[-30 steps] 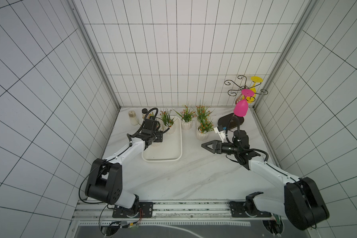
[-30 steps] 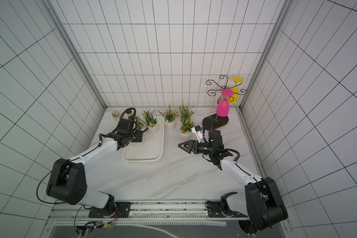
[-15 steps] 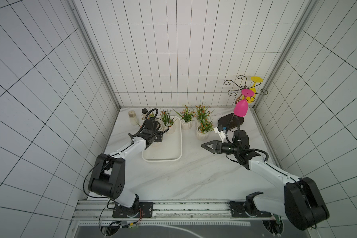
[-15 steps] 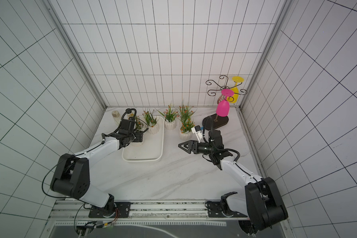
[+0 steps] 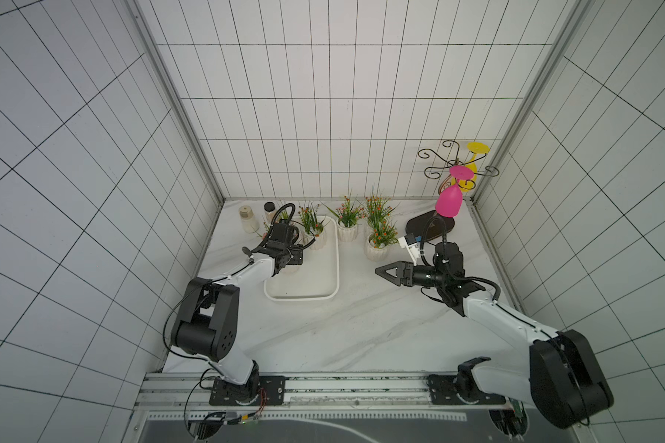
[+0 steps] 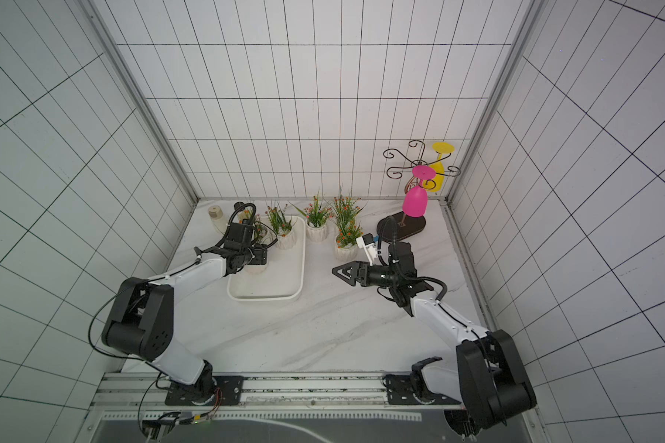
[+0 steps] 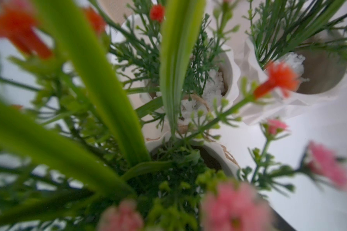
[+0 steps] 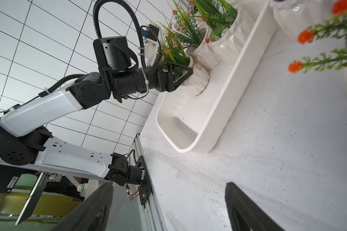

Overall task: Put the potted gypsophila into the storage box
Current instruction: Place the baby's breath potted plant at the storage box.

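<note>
Two pots are plainly standing inside the box (image 5: 308, 280): the corner pot (image 5: 318, 239) at its far end, and the pink pot (image 8: 198, 84), sitting low by the wall nearer the left arm, its base at or just off the floor as far as I can judge. Another pot (image 8: 207, 54) is crowding in behind, touching both; whether it is standing inside the rim I cannot tell. The left fingers (image 8: 181, 74) are reaching in from the side and straddling the pink pot's ribbed body. One finger is lying flat against it and the other is hidden behind, so they appear to be gripping it.

Three more are standing on the desk (image 5: 342, 337) just beside the box, on the side toward the right arm. All are upright with sprigs fanning above, so a grasp is likely having to come in level at the body. The orange pot (image 5: 377, 251) is the nearest of these. The right fingers (image 5: 390, 272) are hovering open and empty just beside it. They are pointing across toward the box, so the pot is lying off their flank, toward the far side of the desk, not between them. The right arm is standing much nearer to it than the left. By my reckoning, the next pick is depending on swinging those fingers round to face the pot.
</note>
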`<state>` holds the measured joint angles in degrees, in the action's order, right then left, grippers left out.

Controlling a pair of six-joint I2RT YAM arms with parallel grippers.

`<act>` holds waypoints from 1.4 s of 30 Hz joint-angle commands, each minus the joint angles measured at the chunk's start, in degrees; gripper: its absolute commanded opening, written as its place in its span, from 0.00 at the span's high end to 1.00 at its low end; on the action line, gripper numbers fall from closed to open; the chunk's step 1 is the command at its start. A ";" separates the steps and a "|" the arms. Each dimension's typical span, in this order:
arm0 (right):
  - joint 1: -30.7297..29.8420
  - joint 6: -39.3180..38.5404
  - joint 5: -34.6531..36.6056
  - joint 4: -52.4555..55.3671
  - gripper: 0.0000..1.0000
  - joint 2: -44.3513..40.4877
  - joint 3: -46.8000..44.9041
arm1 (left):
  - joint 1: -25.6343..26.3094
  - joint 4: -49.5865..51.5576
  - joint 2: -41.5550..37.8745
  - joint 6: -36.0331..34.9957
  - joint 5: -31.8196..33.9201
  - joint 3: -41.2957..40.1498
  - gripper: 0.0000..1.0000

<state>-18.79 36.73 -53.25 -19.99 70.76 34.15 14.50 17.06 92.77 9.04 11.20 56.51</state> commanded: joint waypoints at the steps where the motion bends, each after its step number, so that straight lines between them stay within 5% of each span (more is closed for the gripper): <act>1: -0.29 -1.00 -0.67 -1.19 0.12 -0.46 0.39 | -0.35 -5.54 0.78 0.11 1.37 1.63 0.47; 8: -0.19 -1.13 -0.71 -1.11 0.12 -0.87 -0.05 | -0.61 -6.27 1.86 0.20 1.26 1.50 0.45; 14: 0.04 -1.31 -0.85 -0.87 0.12 -1.64 -0.14 | -0.70 -4.72 2.09 0.52 1.81 1.41 0.21; 22: 1.18 -2.42 -0.37 1.10 0.04 -3.89 -0.42 | -0.62 -2.86 0.91 1.29 1.72 0.79 0.03; 29: 3.87 -7.64 3.63 10.18 0.01 -7.15 0.50 | -0.63 1.88 -3.26 2.02 -1.45 0.27 0.03; 42: 5.25 -20.51 24.82 27.53 0.06 -12.20 3.66 | -0.66 11.27 -20.36 2.37 -15.07 -4.19 0.03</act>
<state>-14.13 20.88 -34.68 3.09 59.75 34.28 14.09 25.78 75.13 11.40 1.96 53.01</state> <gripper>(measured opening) 0.946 0.971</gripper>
